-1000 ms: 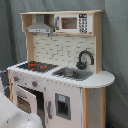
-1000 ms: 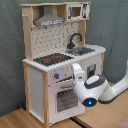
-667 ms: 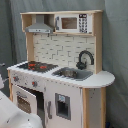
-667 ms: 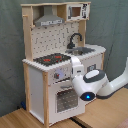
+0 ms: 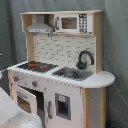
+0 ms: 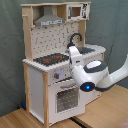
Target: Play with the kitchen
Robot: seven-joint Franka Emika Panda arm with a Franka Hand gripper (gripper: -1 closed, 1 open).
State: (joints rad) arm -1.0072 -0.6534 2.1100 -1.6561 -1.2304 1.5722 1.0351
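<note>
Soft, even indoor light fills both exterior views without hard shadows or glare, the kitchen (image 5: 60,65) casting only faint shade under its hood toward twelve o'clock, while both views look blurred throughout and the white arm (image 5: 15,115) at seven o'clock is most smeared.

Your white Franka arm (image 6: 95,75) reaches in from the second exterior view's right — elbow bent, blue-lit joint facing the camera, wrist pointing up and inward. Its gripper stays in view.
</note>
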